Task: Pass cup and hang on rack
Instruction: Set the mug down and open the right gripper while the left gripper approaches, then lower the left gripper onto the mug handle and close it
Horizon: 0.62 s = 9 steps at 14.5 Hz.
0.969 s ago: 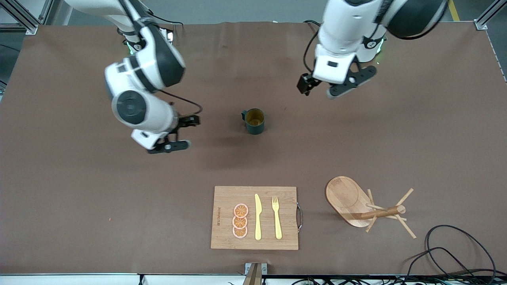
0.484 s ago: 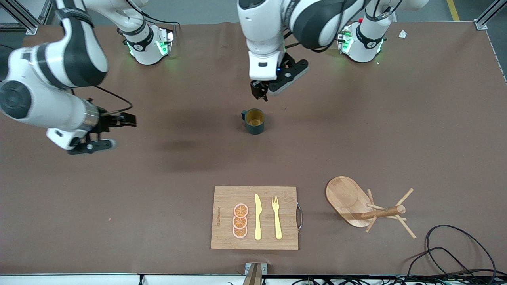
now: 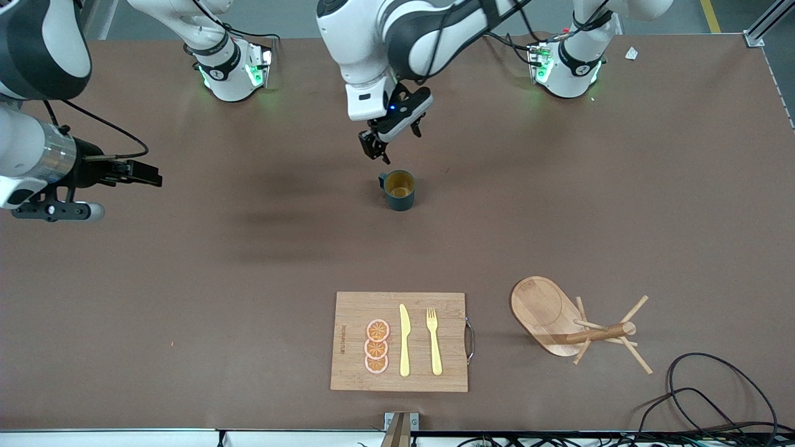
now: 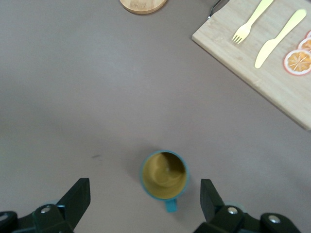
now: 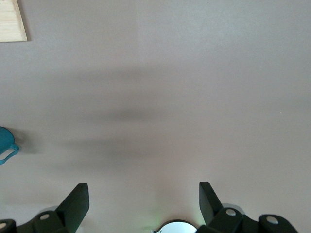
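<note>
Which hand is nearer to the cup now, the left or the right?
The left. The left hand, open, hangs beside the cup, toward the bases. The right hand, open, is over bare table at the right arm's end.

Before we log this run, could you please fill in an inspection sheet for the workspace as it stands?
Surface: brown table, no spills seen.
Job's things: cup upright mid-table; rack nearer the camera, toward the left arm's end.
Clutter: board with knife, fork, orange slices.
Grippers: left end effector open above the table beside the cup; right end effector open, empty, at the right arm's end.
Cables: black loops near the rack.
Surroundings: grey floor, yellow line and metal rails beyond the table.
</note>
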{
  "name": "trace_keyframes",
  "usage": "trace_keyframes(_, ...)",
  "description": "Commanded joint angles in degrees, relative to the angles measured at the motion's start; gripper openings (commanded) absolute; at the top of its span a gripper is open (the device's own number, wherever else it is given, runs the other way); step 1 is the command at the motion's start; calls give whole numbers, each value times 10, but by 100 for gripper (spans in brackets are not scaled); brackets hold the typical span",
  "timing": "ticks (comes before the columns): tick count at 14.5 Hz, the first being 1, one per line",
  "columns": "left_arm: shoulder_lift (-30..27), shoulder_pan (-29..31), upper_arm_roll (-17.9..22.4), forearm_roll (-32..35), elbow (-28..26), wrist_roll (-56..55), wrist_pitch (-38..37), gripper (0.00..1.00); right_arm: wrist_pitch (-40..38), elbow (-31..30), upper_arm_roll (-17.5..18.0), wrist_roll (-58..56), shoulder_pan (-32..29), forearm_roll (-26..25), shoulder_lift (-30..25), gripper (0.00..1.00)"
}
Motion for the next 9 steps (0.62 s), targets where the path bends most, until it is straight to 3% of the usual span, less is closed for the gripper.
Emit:
trace_keyframes(1, 62, -43, 11, 69, 45, -71, -4, 100, -16, 6, -67, -25, 36, -5, -1, 100)
trace_keyframes(2, 75, -62, 24, 90, 45, -92, -4, 100, -24, 6, -108, -35, 60, -5, -2, 100)
trace_keyframes(3, 87, -86, 45, 98, 46, -106, -4, 100, -28, 6, -113, -36, 60, -4, -5, 100)
trace_keyframes(7, 152, -217, 192, 95, 93, -125, -4, 100, -63, 11, -112, -34, 64, -6, -40, 100)
trace_keyframes(9, 167, -226, 201, 95, 106, -125, -3, 100, -63, 16, -113, -39, 63, -9, -41, 100)
